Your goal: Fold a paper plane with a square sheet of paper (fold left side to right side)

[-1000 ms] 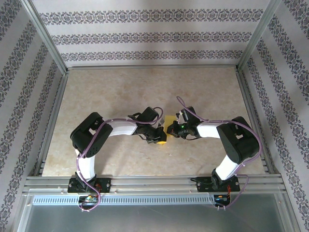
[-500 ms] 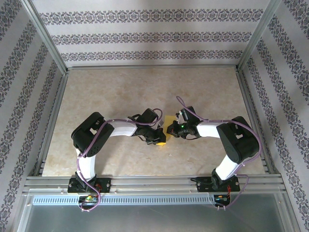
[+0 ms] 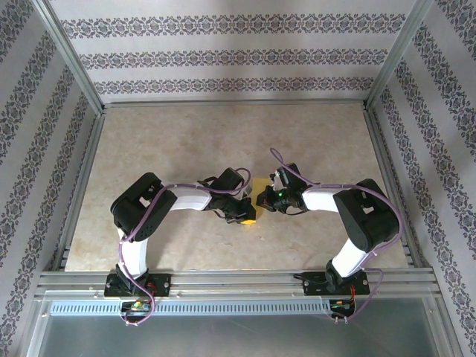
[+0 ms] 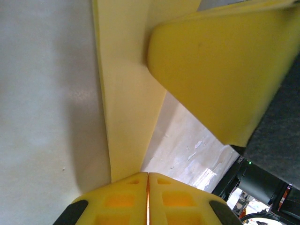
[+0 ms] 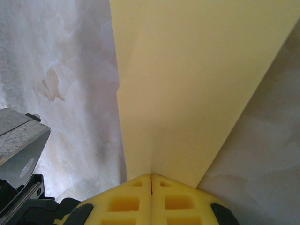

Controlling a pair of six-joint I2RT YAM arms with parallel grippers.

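Yellow paper (image 3: 261, 184) hasn't budged; left gripper (image 4: 148, 181) and right gripper (image 5: 151, 181) stay pinched shut on it, bare table (image 3: 186, 141) all around.

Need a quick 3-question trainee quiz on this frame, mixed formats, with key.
1. True or false: the right gripper is open.
2. Which pinches the paper? A) left gripper alone B) right gripper alone C) both
3. Fill in: the paper is ___ in colour.
Key: 1 false; 2 C; 3 yellow.
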